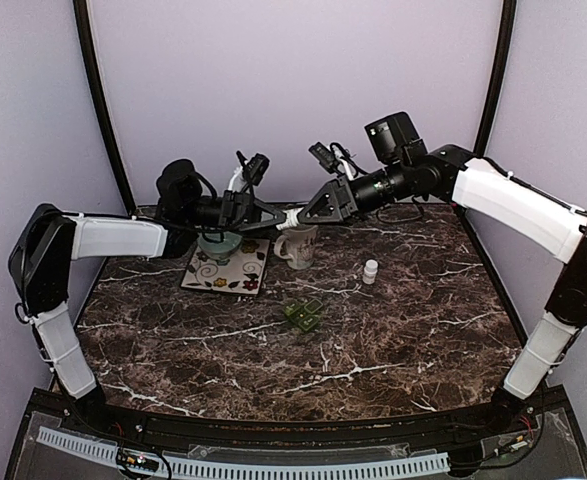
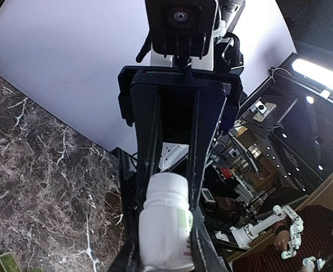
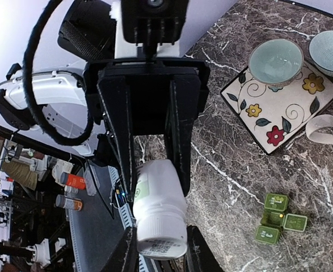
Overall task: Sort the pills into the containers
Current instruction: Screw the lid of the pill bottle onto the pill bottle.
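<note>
Two pincers, left pincer [image 1: 271, 214] and right pincer [image 1: 311, 210], clench one white pill bottle [image 2: 163, 226] above the desk [image 1: 393, 320]. Green pill organizer [image 1: 301, 316] lies at 6 o'clock from the mug [image 1: 296, 245].

No legible text anywhere. The white pill bottle [image 3: 157, 212] has a label with fine print and a barcode-like block near one end, too small to read in the right wrist view. The green patch on that label shows no characters I can make out. The small white bottle [image 1: 371, 271] on the desk [image 1: 403, 330] has no readable marking. The green pill organizer [image 3: 276, 202] lids carry faint pale marks, too blurred to read.
</note>
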### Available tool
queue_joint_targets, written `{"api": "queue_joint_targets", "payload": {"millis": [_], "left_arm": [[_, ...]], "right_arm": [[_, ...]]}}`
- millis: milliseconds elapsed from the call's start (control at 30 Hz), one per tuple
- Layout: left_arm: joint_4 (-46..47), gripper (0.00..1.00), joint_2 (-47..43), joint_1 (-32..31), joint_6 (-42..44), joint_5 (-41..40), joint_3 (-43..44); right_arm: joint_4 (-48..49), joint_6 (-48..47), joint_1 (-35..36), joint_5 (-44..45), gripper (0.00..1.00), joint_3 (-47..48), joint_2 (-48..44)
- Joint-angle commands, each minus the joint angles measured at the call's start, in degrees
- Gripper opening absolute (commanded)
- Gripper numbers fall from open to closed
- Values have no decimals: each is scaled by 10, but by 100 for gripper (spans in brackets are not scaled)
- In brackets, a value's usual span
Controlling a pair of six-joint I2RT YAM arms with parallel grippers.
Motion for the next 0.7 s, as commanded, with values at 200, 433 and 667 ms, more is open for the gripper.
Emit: {"api": "queue_joint_targets", "payload": {"millis": [200,433,667], "left_arm": [[-127,0,-101,-81,225,-142,31],[-146,0,-114,-94,270,-174,33],[-186,0,-144,-113,345,-243,23]], "right_arm": [[68,114,29,-40,0,-2,53],[76,150,28,-49,0,4,59],[126,201,25,-71,0,-6,58]]}}
